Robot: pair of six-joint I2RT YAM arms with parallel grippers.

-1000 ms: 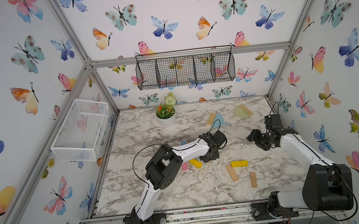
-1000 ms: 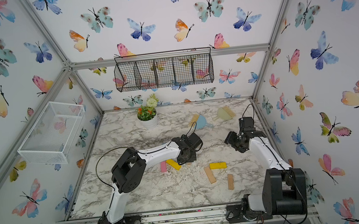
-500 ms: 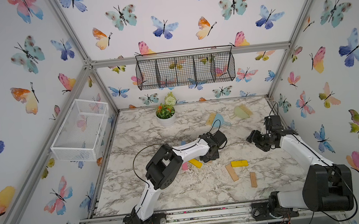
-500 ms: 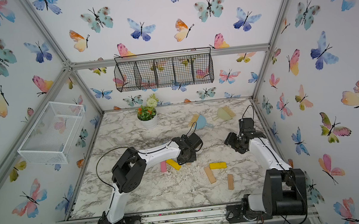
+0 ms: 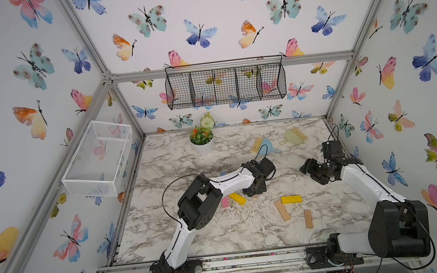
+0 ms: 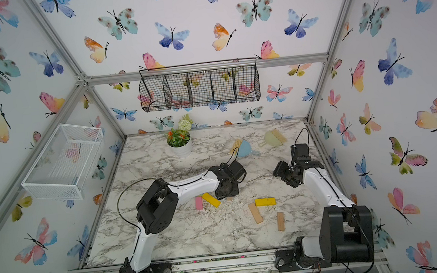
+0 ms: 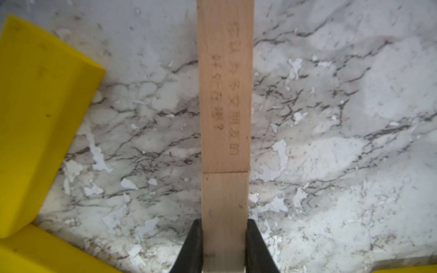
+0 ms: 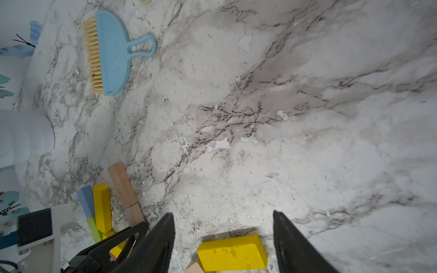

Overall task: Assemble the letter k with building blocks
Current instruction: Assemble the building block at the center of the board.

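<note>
The left gripper (image 7: 223, 227) is clamped across the narrow width of a plain tan block (image 7: 224, 208), its jaws pressing the two long edges close to one end, low over the marble table (image 7: 331, 141) near the middle of the scene. That block lies end to end with a lettered tan block (image 7: 224, 94), and the two form one straight line, probably the stem of the k. Whether the held one rests fully on the table I cannot tell. A slanted yellow block (image 5: 237, 198) and a pink block (image 5: 224, 202) lie just left of the gripper, and the right wrist view shows a light blue block (image 8: 85, 201) and a green block (image 8: 94, 228) close by. Further right and nearer lie a flat yellow block (image 5: 291, 199), an angled tan block (image 5: 282, 210) and a near tan block (image 5: 308, 218). The right gripper (image 5: 306, 167) hovers over the right side, its jaws moderately apart and empty. These bars look light, stiff and hard, and likely slide easily on the smooth marble. Each is best pinched across its short width near mid-length and set down gently so that its neighbours are not knocked.
</note>
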